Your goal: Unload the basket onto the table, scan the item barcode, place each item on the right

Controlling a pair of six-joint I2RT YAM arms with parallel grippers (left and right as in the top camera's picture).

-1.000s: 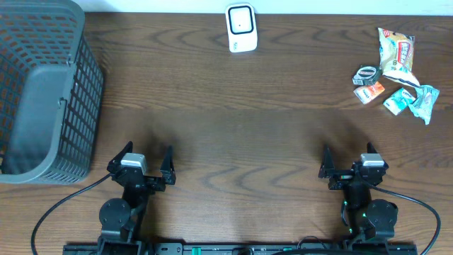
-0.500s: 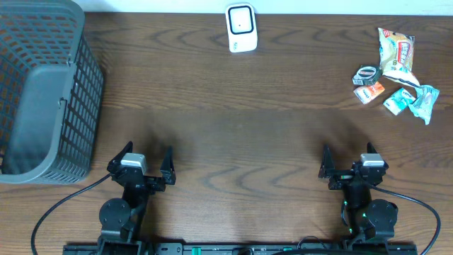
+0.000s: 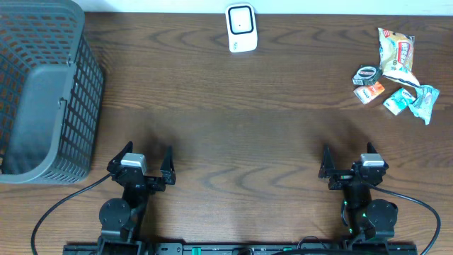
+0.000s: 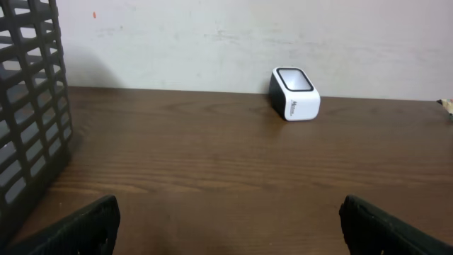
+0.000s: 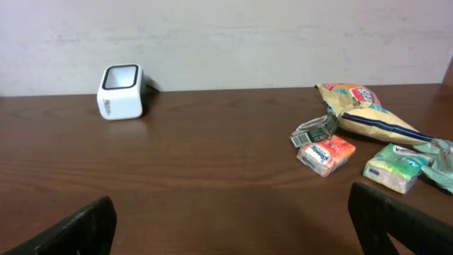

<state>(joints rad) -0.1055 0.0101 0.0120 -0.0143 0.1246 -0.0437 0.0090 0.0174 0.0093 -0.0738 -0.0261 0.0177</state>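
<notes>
- My left pincer and right pincer stand wide apart, empty, well short of the scanner.
- The snack packets lie heaped on the worktop, far right of the scanner.
- The basket stands far left of it.

Wide jaws low over the table, scanner on the left, snacks on the right.
The right gripper hangs low with its jaws spread wide, and its dark fingers sit in the bottom corners with only bare wooden table between them. Far left by the pale wall stands the white scanner, its dark-rimmed window facing up. Over on the right there's a cluster: a yellow snack bag at the back, a small barcoded roll just beside its near end, an orange packet in front of that, then a green packet, and a teal wrapper cut off by the edge.
</notes>
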